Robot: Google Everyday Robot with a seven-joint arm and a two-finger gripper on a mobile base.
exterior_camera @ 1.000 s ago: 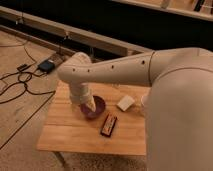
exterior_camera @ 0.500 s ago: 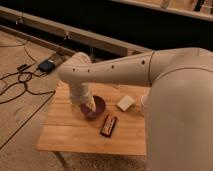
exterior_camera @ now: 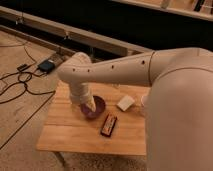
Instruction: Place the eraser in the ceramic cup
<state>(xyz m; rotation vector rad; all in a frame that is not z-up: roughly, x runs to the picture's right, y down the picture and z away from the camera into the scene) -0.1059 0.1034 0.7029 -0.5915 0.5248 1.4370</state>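
The eraser [exterior_camera: 125,103], a small off-white block, lies on the wooden table [exterior_camera: 65,132] just right of a dark purple bowl [exterior_camera: 98,106]. My gripper [exterior_camera: 89,106] hangs at the end of the big white arm, low over the bowl's left part, a short way left of the eraser and not touching it. It stands open and I see nothing held in it. The ceramic cup is almost wholly hidden behind my arm. Only a pale curved sliver [exterior_camera: 143,104] shows right of the eraser.
A long dark flat object with reddish markings [exterior_camera: 108,125] lies in front of the bowl. My arm covers the table's right side. Black cables and a small dark box [exterior_camera: 46,65] lie on the floor to the left. A low dark wall runs behind.
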